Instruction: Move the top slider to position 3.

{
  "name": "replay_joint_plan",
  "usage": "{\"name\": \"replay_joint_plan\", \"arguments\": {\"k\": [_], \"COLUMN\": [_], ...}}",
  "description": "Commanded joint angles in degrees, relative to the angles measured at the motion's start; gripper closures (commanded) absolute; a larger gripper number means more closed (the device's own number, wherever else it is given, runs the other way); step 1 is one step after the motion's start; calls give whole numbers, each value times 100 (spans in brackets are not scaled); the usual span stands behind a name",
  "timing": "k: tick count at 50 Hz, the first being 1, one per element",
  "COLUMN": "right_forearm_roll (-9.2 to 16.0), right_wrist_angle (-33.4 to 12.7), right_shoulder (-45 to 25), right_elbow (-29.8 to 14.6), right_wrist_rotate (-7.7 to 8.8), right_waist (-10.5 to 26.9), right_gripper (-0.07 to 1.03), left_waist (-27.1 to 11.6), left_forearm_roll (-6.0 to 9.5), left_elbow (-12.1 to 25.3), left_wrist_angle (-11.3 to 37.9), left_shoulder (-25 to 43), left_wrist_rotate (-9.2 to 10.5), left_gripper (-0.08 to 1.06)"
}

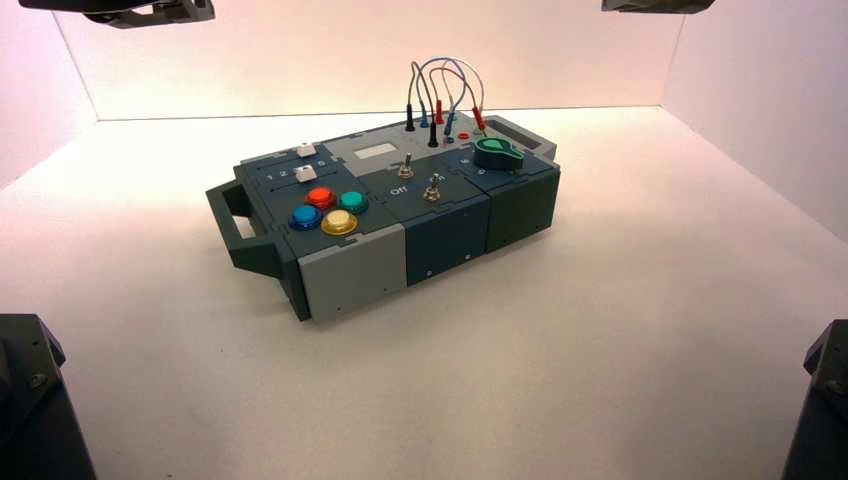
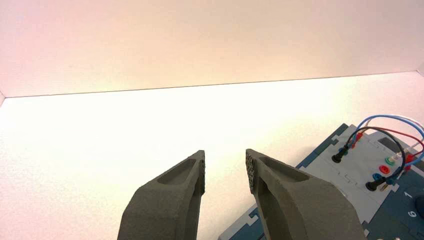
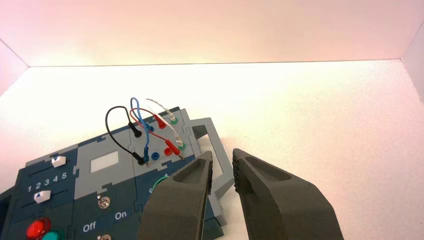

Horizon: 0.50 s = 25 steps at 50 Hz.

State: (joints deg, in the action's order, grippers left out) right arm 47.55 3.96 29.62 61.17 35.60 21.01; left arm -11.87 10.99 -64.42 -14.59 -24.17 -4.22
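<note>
"What's the high view showing?"
"A dark, boxy control panel (image 1: 447,238) is sitting on a pale table (image 1: 420,390). The small white plastic top slider cap (image 1: 306,150) is resting on its left part, at the far edge, beyond a matching white lower cap (image 1: 306,174)."

"And the left wrist view?"
"The black left gripper (image 2: 225,171) is hanging in the air beyond the box's far left side, jaws standing wide apart, holding nothing. The sliders aren't showing here."

"The right wrist view?"
"The black right gripper (image 3: 222,154) is hanging near the box's right-hand handle (image 3: 223,163), jaws parted by a narrow gap, also empty. The top slider is sitting beside the printed 5 (image 3: 64,176), so it's needing to travel left to the white printed 3 (image 3: 46,182)."

"How will it handle?"
"Probably light and stiff, with slight drag in its track. The smooth plastic may be slippery, and the stem fragile under sideways force. I'm suggesting the left gripper take the cap low on its two sides, or nudge its right side with closed tips, pushing straight along the slot and stopping at 3."
</note>
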Motion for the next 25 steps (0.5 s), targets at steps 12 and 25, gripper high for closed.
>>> {"name": "replay_joint_plan", "arguments": {"k": [12, 25], "right_forearm_roll": [-18, -18], "right_wrist_angle": [44, 44], "right_shoulder": [53, 53], "right_elbow": [-97, -97], "right_wrist_rotate": [0, 0], "right_waist": [-18, -18], "right_gripper": [72, 72], "left_waist": [-26, -334], "left_forearm_roll": [-18, -9], "left_elbow": [149, 237], "left_wrist_angle": [-62, -62], "left_shoulder": [-26, 70], "left_wrist_rotate": [-9, 18], "left_gripper": [52, 56]}}
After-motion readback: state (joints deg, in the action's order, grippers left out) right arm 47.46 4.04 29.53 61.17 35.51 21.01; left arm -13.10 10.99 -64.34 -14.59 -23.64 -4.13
